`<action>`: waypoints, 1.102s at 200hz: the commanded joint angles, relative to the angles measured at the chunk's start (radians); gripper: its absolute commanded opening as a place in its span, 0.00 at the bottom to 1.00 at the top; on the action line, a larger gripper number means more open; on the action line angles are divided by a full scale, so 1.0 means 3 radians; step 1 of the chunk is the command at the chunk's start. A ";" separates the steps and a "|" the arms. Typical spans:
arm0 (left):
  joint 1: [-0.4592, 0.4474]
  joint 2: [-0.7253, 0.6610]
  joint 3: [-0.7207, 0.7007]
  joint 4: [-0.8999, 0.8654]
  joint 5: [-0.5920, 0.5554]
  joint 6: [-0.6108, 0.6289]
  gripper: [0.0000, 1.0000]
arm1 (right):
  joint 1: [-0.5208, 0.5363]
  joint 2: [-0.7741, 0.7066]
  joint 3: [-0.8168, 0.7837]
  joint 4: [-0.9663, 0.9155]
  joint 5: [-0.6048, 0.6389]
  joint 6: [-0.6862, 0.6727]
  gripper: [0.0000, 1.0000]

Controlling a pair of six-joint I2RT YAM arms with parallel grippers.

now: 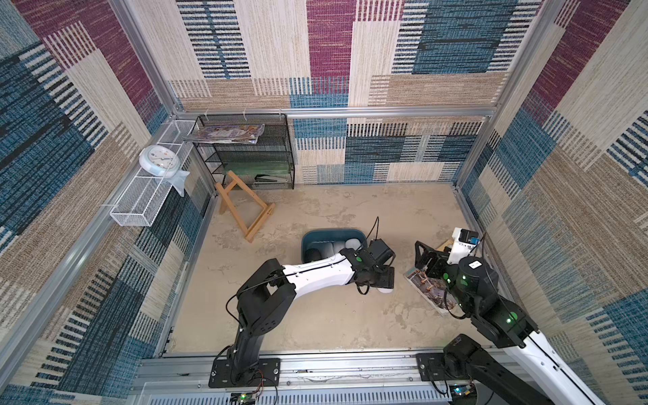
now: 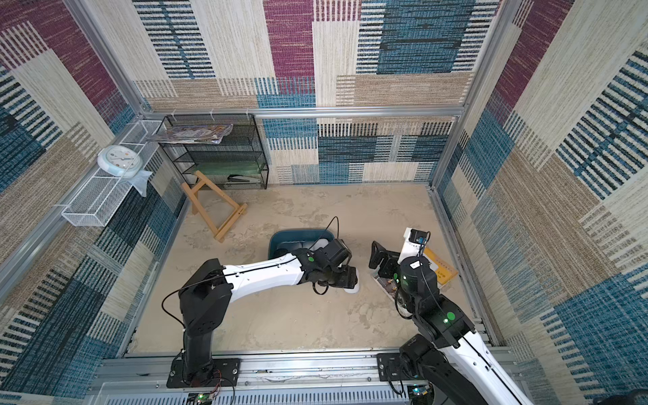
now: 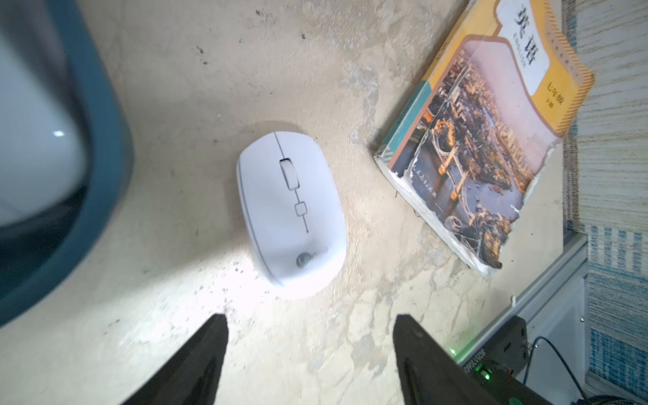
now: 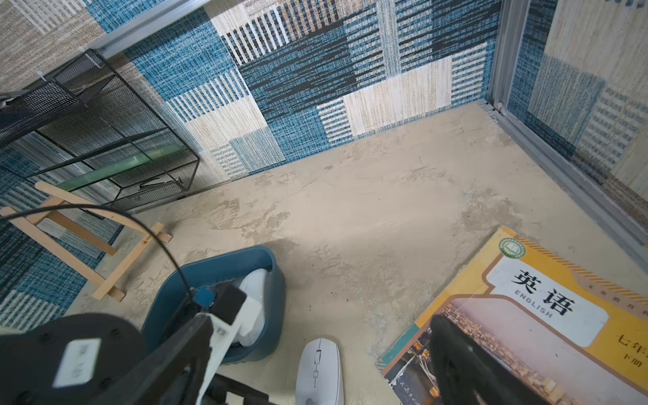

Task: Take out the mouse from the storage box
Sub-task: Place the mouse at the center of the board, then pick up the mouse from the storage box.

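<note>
The white mouse (image 3: 291, 214) lies flat on the table outside the storage box, between it and a book; it also shows in the right wrist view (image 4: 319, 371). Only its edge (image 1: 385, 289) peeks out under the left gripper in a top view. The dark teal storage box (image 1: 333, 234) (image 3: 105, 140) still holds white items (image 1: 352, 243). My left gripper (image 3: 310, 321) hovers just above the mouse, open, with nothing between its fingers. My right gripper (image 1: 426, 257) stands open over the book, both fingers (image 4: 456, 350) in view.
An English textbook (image 3: 491, 140) (image 4: 526, 315) lies right of the mouse, near the right wall. A wooden easel (image 1: 245, 210) and a black mesh rack (image 1: 252, 157) stand at the back left. A white wire basket (image 1: 147, 200) carries a clock (image 1: 159, 159).
</note>
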 commanded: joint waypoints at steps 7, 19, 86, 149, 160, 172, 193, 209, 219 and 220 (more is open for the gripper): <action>0.0034 -0.0393 -0.0275 -0.0219 -0.0385 0.0173 0.80 | 0.0003 0.0219 0.0183 -0.0053 0.0065 -0.0090 0.99; 0.0101 -0.0660 -0.0529 -0.0135 -0.0434 0.0192 0.80 | 0.0002 0.0335 0.0267 -0.0036 0.0041 -0.0075 0.99; 0.0909 -0.2507 -0.2099 -0.0005 -0.0958 0.0706 0.92 | 0.0022 0.1532 0.0902 -0.0107 -0.0432 0.0005 0.99; 0.1070 -0.3719 -0.3072 0.0479 -0.1671 0.0729 0.99 | 0.0301 0.2515 0.1259 0.0006 -0.0609 0.0186 0.97; 0.1070 -0.3797 -0.3074 0.0466 -0.1749 0.0785 0.99 | 0.0361 0.2722 0.1387 -0.0083 -0.0566 0.0186 0.97; 0.1070 -0.3878 -0.3063 0.0399 -0.1852 0.0768 0.99 | 0.0428 0.2928 0.1514 -0.0164 -0.0535 0.0186 0.97; 0.1075 -0.3993 -0.3131 0.0387 -0.1932 0.0676 0.99 | 0.0543 0.3204 0.1691 -0.0247 -0.0515 0.0207 0.96; 0.1079 -0.3988 -0.3151 0.0393 -0.1889 0.0599 0.99 | 0.0636 0.3372 0.1790 -0.0257 -0.0514 0.0215 0.96; 0.1080 -0.3960 -0.3145 0.0413 -0.1857 0.0595 0.99 | 0.0673 0.3480 0.1855 -0.0289 -0.0521 0.0215 0.96; 0.1080 -0.3958 -0.3145 0.0412 -0.1856 0.0595 0.99 | 0.0675 0.3491 0.1858 -0.0294 -0.0521 0.0219 0.96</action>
